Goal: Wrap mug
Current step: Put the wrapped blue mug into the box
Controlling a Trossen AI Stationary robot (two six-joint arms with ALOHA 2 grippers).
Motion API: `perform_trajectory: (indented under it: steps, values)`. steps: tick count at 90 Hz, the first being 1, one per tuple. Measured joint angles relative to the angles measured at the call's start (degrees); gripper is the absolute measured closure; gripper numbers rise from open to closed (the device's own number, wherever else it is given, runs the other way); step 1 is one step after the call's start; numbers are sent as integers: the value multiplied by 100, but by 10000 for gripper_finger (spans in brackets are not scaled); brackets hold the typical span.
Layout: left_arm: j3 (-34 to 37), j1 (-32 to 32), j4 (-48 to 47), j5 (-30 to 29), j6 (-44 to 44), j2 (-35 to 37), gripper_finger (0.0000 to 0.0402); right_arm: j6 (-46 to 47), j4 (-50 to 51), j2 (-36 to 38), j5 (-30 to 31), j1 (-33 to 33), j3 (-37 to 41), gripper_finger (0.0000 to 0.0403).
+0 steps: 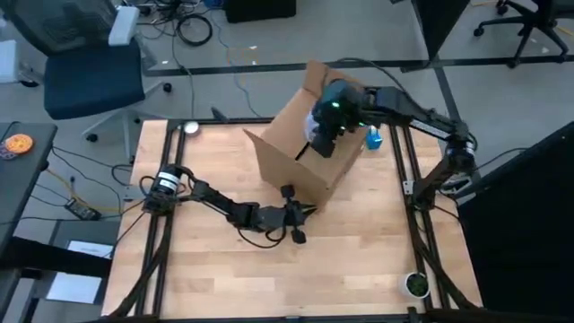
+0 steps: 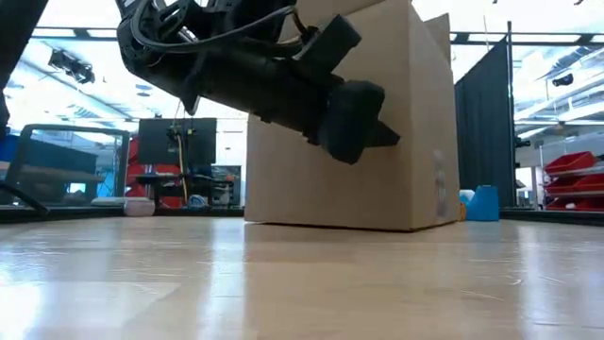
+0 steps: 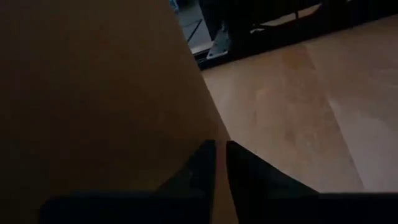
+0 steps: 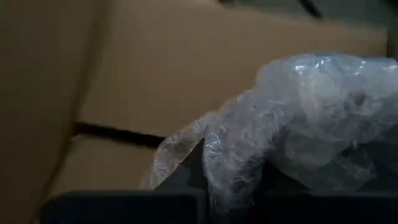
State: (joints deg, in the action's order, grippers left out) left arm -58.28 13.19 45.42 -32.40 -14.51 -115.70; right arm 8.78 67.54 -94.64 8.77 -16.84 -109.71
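Right pincer in the box with the wrapped bundle

Your right pincer point(image 1: 325, 135) reaches down into the open box point(image 1: 296, 152), closed on a wad of bubble wrap point(image 4: 298, 124); you can't see the mug itself. Your left pincer point(image 3: 221, 165) sits low over the tabletop point(image 1: 359, 260) against the box's outer wall, fingers nearly together, gripping nothing.

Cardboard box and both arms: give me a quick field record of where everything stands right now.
box: cardboard box open, on the wooden table
right gripper: right gripper inside the box, shut on the bubble wrap bundle
left gripper: left gripper shut, at the box's outer wall, low by the table
mug: not visible; whether it is in the bundle cannot be told
other: blue object behind the box
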Motion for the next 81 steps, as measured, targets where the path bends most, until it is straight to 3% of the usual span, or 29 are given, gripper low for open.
perform_trajectory:
  steps: [37, 59, 81]
  values:
    - [0, 87, -230, -2, 155, 0, 376, 61, 503, -1732, -928, -199, -33, 394]
    - [0, 157, -312, -2, 171, 2, 376, -74, 493, -1901, -858, -218, -37, 382]
    - [0, 166, -338, -2, 186, 2, 376, 152, 854, -1885, -806, -203, -11, 317]
